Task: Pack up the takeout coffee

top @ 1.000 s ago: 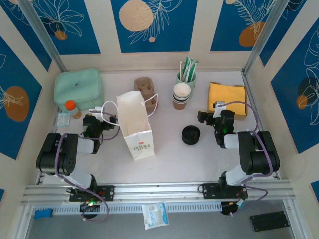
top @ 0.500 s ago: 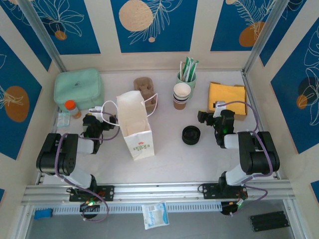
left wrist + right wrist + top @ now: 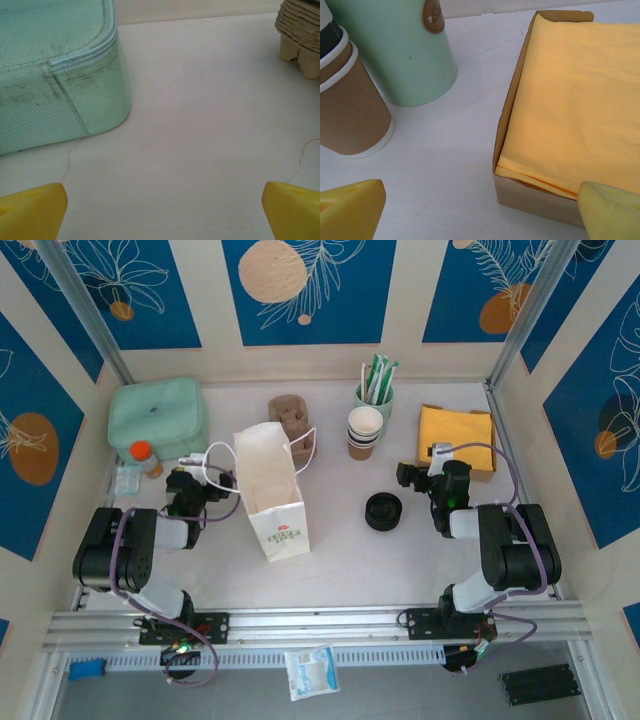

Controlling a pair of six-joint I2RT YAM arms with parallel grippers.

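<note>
**Desk:** What does the overhead view show?

**Photographer:** Two arms are bolted along the bottom of the frame on a white table (image 3: 340, 570). The left gripper (image 3: 186, 480) sits at centre left, just beside an upright white paper bag (image 3: 270, 490). The right gripper (image 3: 425, 475) sits at centre right, near a stack of black lids (image 3: 383, 511).

**Desk:** And the fingers?

**Photographer:** They are spread wide on both arms, with nothing between them. In the left wrist view, the yellow fingertips (image 3: 30, 210) sit in the bottom corners over bare table. A mint zip case (image 3: 50, 75) is at upper left and a brown pulp cup carrier (image 3: 300, 35) is at upper right. In the right wrist view, that arm's fingertips (image 3: 350, 207) also sit in the bottom corners. Between them is open table, with a box of yellow napkins (image 3: 570, 90) on the right of the frame.

**Desk:** Where is the takeout coffee?

**Photographer:** I cannot tell; I can't pick out a single lidded cup. The nested paper cups (image 3: 363, 432), brown with white rims, stand just above centre of the overhead frame. Just behind them is a mint tumbler (image 3: 373, 395) holding sticks. The black lids lie lower in the frame, apart from the cups. A bottle with an orange cap (image 3: 143, 455) stands at the left, below the mint zip case.
</note>
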